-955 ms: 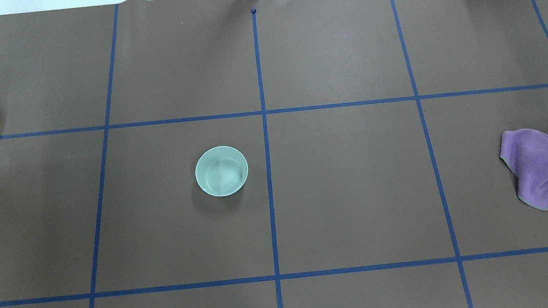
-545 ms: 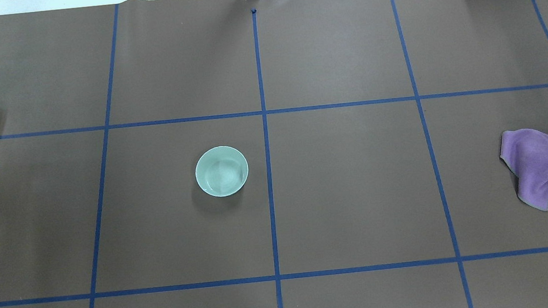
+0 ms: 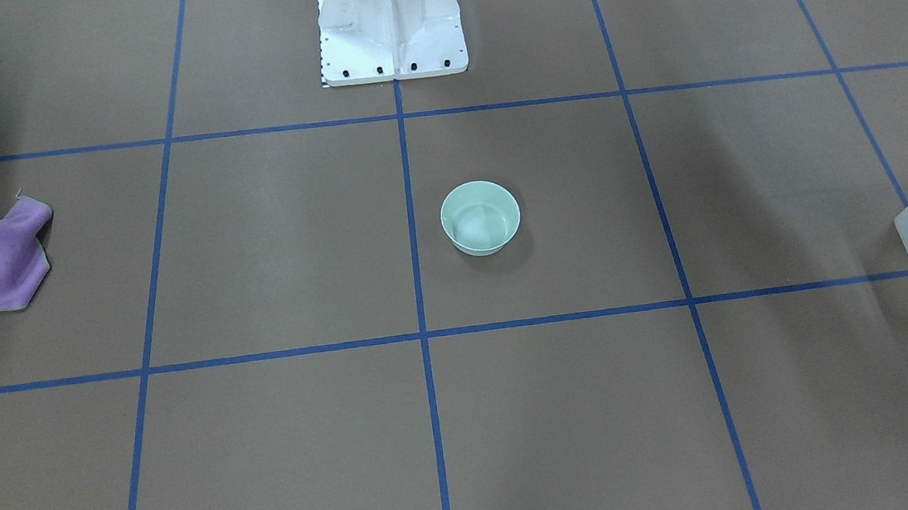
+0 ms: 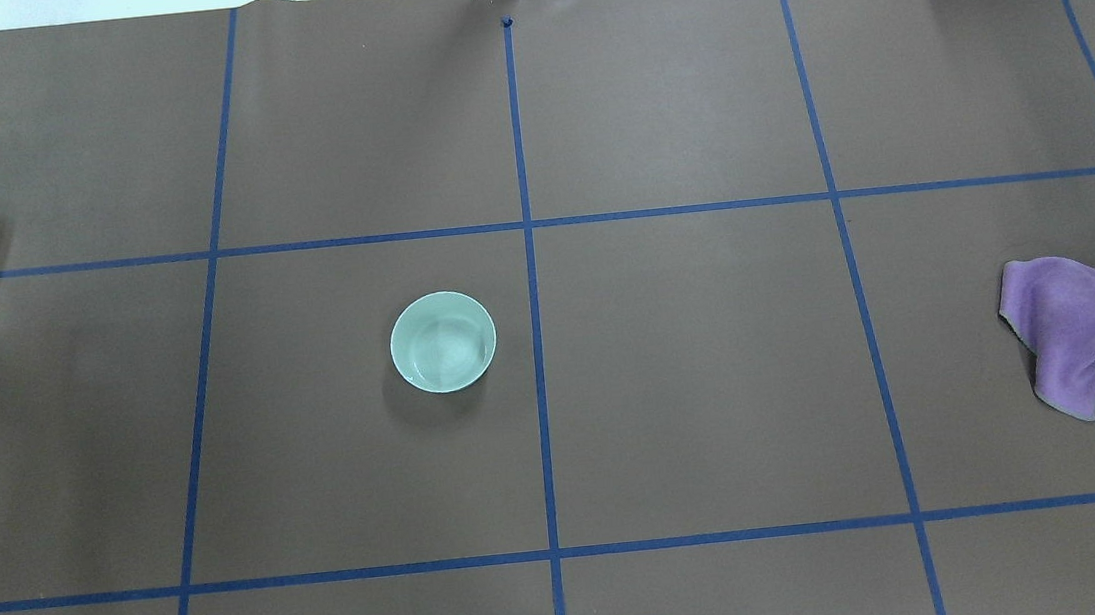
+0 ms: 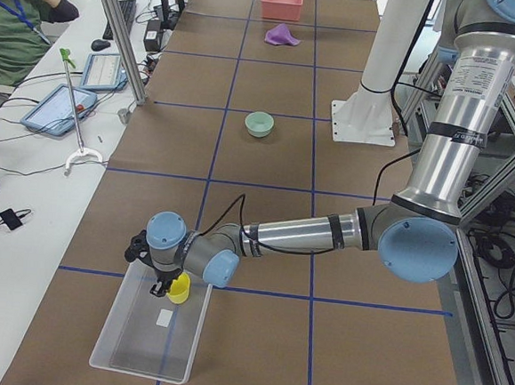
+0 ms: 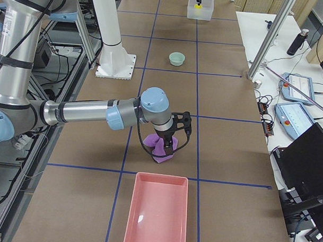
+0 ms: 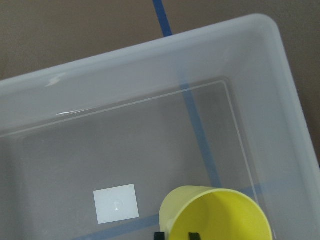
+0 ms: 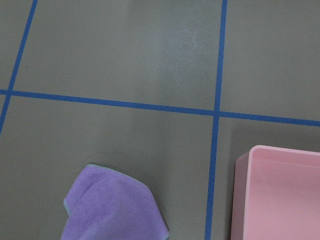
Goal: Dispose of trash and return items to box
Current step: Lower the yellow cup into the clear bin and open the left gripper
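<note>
The pale mint-green bowl (image 4: 442,342) stands upright near the table's middle, also in the front-facing view (image 3: 480,217). The frosted box (image 5: 130,343) sits at the table's left end. My left gripper (image 5: 161,285) is over the box, opening at the rim wall of the yellow cup (image 7: 220,215), which sits inside the box (image 7: 150,65). Only its fingertips (image 7: 159,234) show in the left wrist view. My right gripper (image 6: 168,145) hovers well above a purple cloth (image 6: 161,152); I cannot tell whether it is open or shut.
A pink tray (image 6: 155,211) lies at the table's right end, close to the purple cloth (image 8: 112,207). The white pedestal base (image 3: 390,19) stands at the robot's side. A white label (image 7: 116,203) sits on the box floor.
</note>
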Robot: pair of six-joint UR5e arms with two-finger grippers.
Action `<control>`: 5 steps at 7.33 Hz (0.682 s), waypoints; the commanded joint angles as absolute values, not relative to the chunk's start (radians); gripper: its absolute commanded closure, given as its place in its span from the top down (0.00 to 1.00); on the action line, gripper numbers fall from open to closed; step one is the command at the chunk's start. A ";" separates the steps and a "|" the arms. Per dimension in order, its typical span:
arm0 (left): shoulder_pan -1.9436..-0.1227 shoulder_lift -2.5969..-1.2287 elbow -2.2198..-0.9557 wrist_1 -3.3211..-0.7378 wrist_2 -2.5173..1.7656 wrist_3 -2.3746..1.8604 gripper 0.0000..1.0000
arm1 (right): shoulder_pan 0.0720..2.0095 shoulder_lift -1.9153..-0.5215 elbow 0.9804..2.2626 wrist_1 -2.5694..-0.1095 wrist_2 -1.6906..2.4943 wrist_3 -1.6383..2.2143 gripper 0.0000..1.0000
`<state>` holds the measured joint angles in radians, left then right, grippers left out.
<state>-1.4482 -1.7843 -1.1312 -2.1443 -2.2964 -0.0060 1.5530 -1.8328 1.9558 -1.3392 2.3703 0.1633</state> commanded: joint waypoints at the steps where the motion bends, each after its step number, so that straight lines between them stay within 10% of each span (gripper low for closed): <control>1: -1.498 -1.807 -1.316 -1.924 -2.331 -0.017 0.99 | 1.551 -1.833 1.956 -1.339 2.372 0.166 1.00; 5: -1.276 -1.749 -1.855 -1.689 -2.327 -0.598 0.99 | 1.537 -1.829 1.957 -1.339 2.376 0.208 1.00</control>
<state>-1.3949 -1.7698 -1.7130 -1.7030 -2.3348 -0.3858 1.5431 -1.8309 1.9561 -1.3392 2.3753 0.1802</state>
